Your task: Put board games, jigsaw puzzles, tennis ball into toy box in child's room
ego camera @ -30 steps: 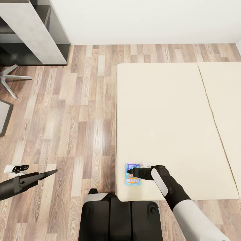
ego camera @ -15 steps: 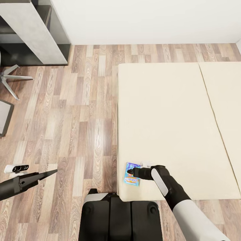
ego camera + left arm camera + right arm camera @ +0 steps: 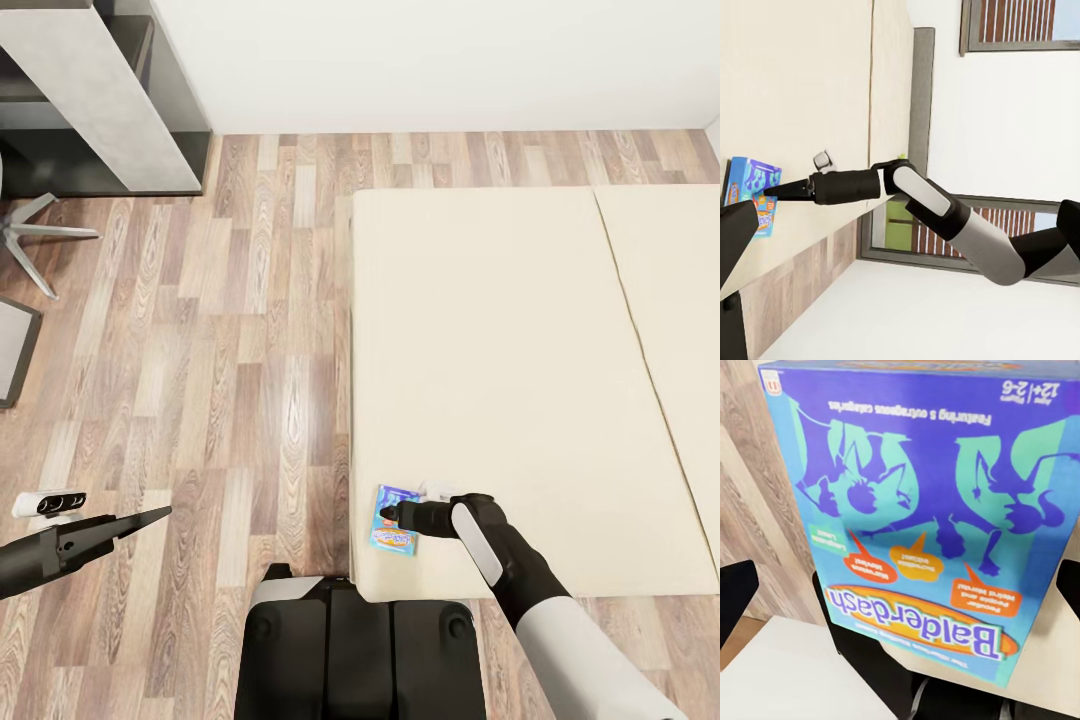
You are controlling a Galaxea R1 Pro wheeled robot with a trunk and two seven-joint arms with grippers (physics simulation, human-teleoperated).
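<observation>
Head view looks down on the cream, two-part mattress of the bed, smooth and plain, with a small blue board game lying flat near its corner closest to the robot, slightly askew to the mattress edge. The right gripper reaches over that box, though from here I cannot tell how its fingers are set. Right wrist view brings the box close: glossy printed card, blue and teal with purple silhouettes and an orange "Balderdash" banner, and dark fingertips showing at both edges of the picture, spread wide apart, the box in view between them. Left wrist view catches the grey headboard and windows beyond (the right arm crosses it). The left gripper hangs over wood-plank floor, its fingers spread wide apart. A grey shelf unit stands against the white wall.
</observation>
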